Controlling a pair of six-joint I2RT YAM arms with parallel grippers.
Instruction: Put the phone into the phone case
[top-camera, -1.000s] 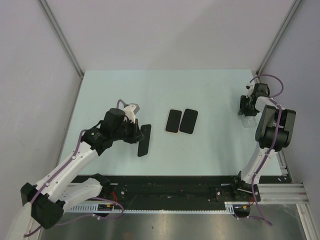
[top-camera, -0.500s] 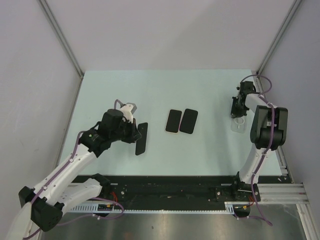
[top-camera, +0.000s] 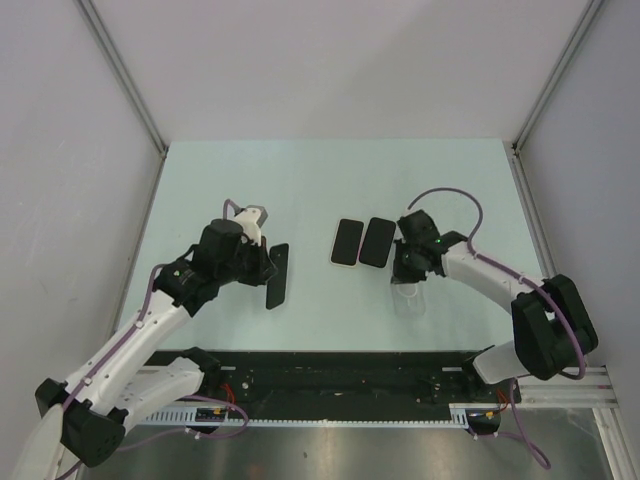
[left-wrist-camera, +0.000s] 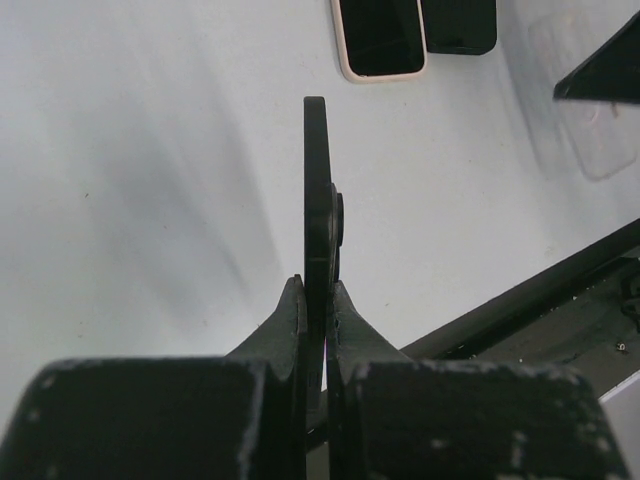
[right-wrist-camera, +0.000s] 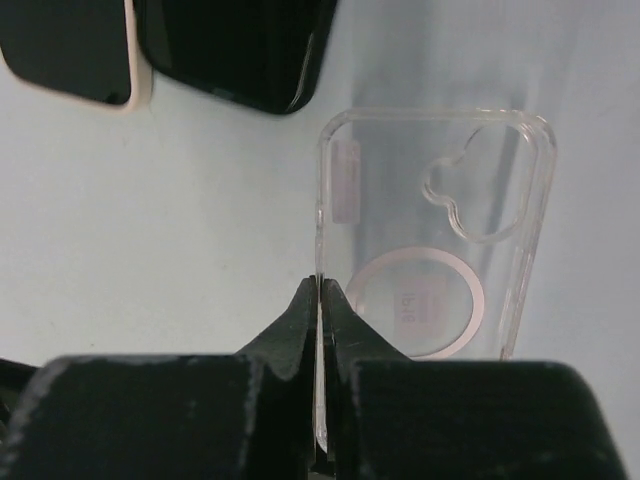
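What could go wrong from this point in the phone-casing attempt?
1. The right tool pinches the clear phone case by one thin side wall only, so the case may twist or slip once it is pressed.
2. The left tool clamps the black phone across its faces, so its fingers might block seating.
3. The case is close to the cream-rimmed phone and the dark phone; a swing could knock them.

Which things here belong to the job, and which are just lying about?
Job: held phone in left gripper; clear case in right gripper.
Lying about: cream phone; black phone, side by side on the table.
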